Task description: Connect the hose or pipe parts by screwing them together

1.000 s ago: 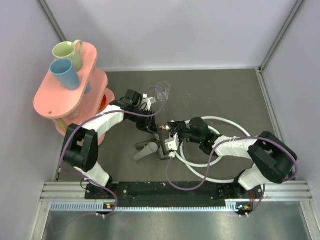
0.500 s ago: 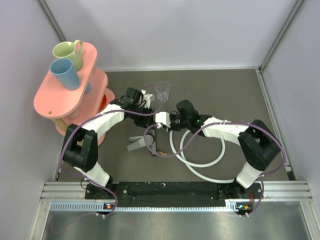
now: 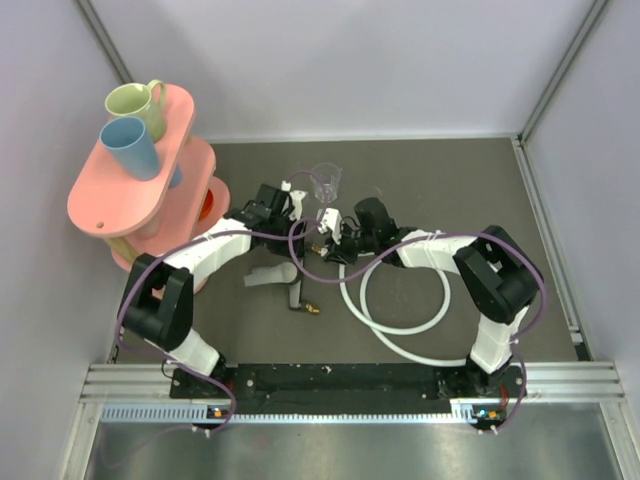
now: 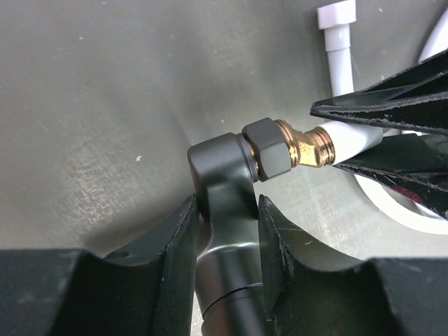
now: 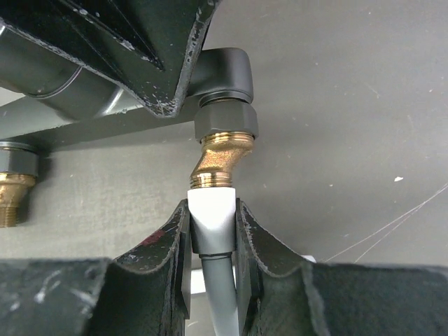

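My left hand grips the black fitting; its brass tip meets the end of the looped white hose.

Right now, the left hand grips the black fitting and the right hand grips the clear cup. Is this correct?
No. The right hand grips the hose's white connector, not the cup, which stands apart; the right wrist view shows it. The left hand does grip the black fitting.

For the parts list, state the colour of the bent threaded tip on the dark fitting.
Brass-gold; the bent metal tip shows best in the right wrist view.
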Robot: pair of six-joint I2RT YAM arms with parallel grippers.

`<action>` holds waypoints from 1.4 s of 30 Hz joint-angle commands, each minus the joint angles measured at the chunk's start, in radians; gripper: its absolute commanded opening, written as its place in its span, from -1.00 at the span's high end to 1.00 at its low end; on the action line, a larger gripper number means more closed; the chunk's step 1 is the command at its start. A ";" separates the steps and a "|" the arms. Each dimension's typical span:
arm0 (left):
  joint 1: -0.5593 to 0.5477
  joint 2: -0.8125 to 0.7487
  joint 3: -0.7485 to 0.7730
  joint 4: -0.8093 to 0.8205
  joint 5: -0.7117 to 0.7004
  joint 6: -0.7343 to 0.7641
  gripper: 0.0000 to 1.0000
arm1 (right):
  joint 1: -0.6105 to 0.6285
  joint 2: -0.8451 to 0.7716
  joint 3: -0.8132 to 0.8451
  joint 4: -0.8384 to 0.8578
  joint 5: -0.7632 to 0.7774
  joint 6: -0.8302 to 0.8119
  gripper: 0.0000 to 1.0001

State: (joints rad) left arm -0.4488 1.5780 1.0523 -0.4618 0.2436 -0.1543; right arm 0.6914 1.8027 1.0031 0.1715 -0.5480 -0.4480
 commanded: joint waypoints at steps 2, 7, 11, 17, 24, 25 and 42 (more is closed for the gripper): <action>-0.002 0.065 0.086 0.052 -0.036 0.004 1.00 | 0.025 -0.003 -0.027 0.357 -0.037 0.011 0.52; 0.016 0.135 0.175 -0.020 -0.098 -0.001 1.00 | 0.028 0.010 -0.038 0.407 -0.001 0.011 0.10; 0.032 0.197 0.229 -0.064 -0.128 -0.004 1.00 | 0.028 0.009 -0.031 0.387 0.011 0.011 -0.24; 0.047 0.214 0.241 -0.074 -0.162 -0.031 1.00 | 0.037 -0.133 -0.156 0.379 -0.049 0.028 -0.95; 0.068 0.252 0.310 -0.143 -0.193 -0.079 0.91 | 0.096 -0.380 -0.233 0.228 0.130 0.268 -0.98; 0.068 0.252 0.321 -0.149 -0.193 -0.082 0.78 | 0.096 -0.402 -0.177 0.165 0.220 0.332 -0.98; 0.067 -0.209 0.335 -0.080 0.215 -0.146 -0.98 | 0.100 -0.965 -0.028 -0.657 0.733 0.838 -0.98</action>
State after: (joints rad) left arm -0.3836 1.5841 1.4586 -0.6628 0.2630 -0.2638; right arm 0.7891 0.9249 0.9115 -0.2966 -0.0021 0.3267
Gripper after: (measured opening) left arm 0.987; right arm 0.987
